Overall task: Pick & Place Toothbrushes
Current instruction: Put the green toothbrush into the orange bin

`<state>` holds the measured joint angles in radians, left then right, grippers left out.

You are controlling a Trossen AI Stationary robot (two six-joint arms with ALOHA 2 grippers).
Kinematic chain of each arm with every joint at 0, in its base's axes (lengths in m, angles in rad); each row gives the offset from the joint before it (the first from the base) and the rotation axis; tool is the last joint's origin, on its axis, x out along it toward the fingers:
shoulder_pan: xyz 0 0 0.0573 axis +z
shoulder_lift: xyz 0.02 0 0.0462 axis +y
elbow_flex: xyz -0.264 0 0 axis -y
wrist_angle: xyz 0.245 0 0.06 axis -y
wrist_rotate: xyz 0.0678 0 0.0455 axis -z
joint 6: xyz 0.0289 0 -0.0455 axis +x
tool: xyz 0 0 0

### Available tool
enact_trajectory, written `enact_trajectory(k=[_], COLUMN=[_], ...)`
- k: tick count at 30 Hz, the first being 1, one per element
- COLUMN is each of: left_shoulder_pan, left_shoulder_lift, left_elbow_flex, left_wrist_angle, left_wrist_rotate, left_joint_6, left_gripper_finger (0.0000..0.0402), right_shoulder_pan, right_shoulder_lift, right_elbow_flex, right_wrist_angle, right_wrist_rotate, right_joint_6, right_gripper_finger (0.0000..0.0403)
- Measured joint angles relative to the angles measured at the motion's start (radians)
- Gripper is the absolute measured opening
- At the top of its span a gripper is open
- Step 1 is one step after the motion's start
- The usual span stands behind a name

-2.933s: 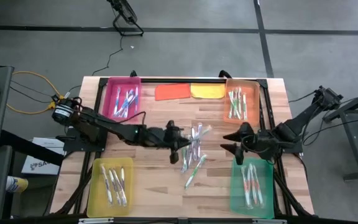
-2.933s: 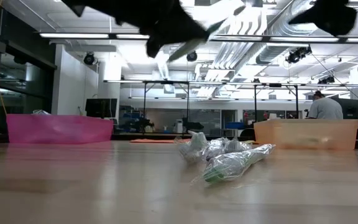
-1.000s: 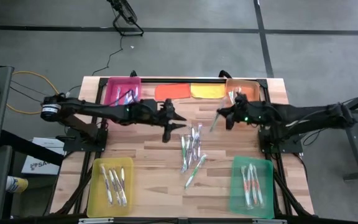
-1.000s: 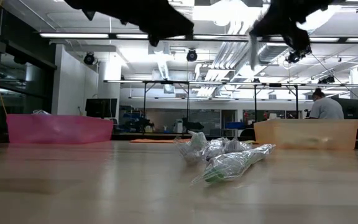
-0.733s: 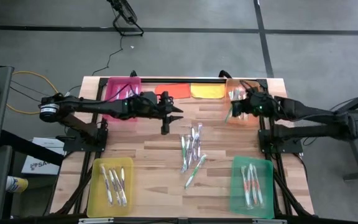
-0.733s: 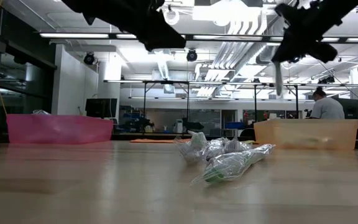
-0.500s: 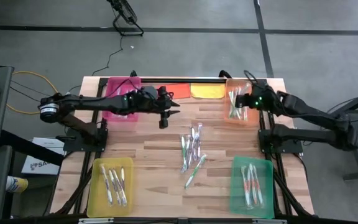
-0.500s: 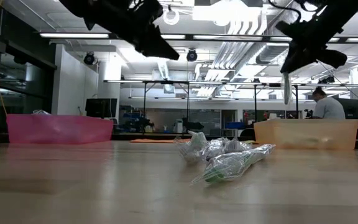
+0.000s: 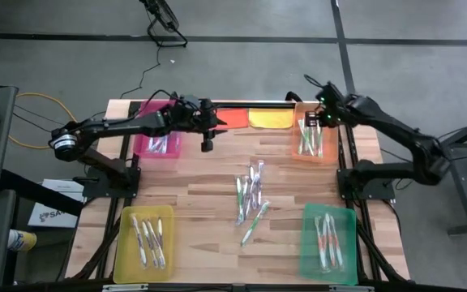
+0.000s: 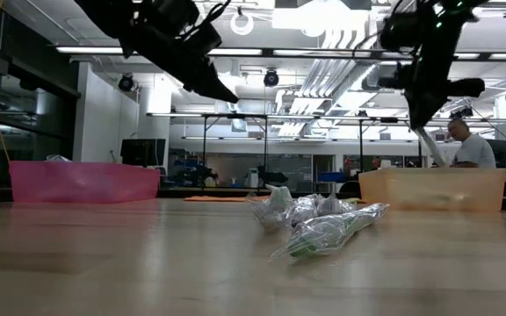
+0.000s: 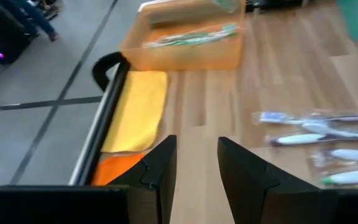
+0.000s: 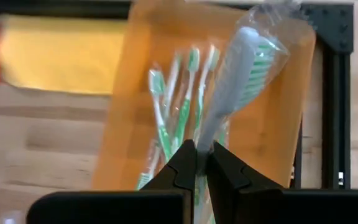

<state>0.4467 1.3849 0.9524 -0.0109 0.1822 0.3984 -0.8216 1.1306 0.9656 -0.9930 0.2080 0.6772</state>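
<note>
Orange plastic marks the tray at the far right corner of the wooden table in the high view, and the right gripper hangs over its far end, while the left gripper sits beyond the pink tray, near the orange cloth and well apart from the loose toothbrushes lying at the table's middle; more brushes lie in the yellow tray and the green tray. From the low view, the right gripper holds a wrapped toothbrush slanting down above the orange tray, with a person seated beyond it. Through the left wrist view, the left gripper shows its fingers set partly apart with nothing between them, over bare wood beside the yellow cloth. Through the right wrist view, the right gripper is pinched tight on the green-and-white wrapped toothbrush directly above the orange tray, where green-and-white brushes already lie.
</note>
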Motion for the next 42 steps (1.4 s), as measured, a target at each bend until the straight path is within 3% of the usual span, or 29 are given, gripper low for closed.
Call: enact_trajectory(k=[8, 17, 30, 42], left_shoulder_pan=[0.073, 0.099, 0.089, -0.097], left_shoulder_lift=[0.000, 0.001, 0.001, 0.110], left_elbow_flex=[0.000, 0.000, 0.001, 0.002], left_wrist_angle=[-0.017, -0.068, -0.116, -0.157], left_wrist_rotate=[0.072, 0.097, 0.121, 0.132], left_joint_6=[0.026, 0.073, 0.111, 0.388], left_gripper_finger=[0.0113, 0.0113, 0.0113, 0.0113], right_shoulder_pan=[-0.052, -0.052, -0.027, 0.184], right_shoulder_lift=[0.164, 0.181, 0.099, -0.087], right_elbow_flex=[0.005, 0.005, 0.004, 0.004], right_wrist_angle=[-0.006, 0.005, 0.010, 0.011], right_wrist_rotate=[-0.037, -0.060, -0.129, -0.130], right_joint_6=[-0.021, 0.004, 0.010, 0.007], right_gripper_finger=[0.0029, 0.0063, 0.0181, 0.0184])
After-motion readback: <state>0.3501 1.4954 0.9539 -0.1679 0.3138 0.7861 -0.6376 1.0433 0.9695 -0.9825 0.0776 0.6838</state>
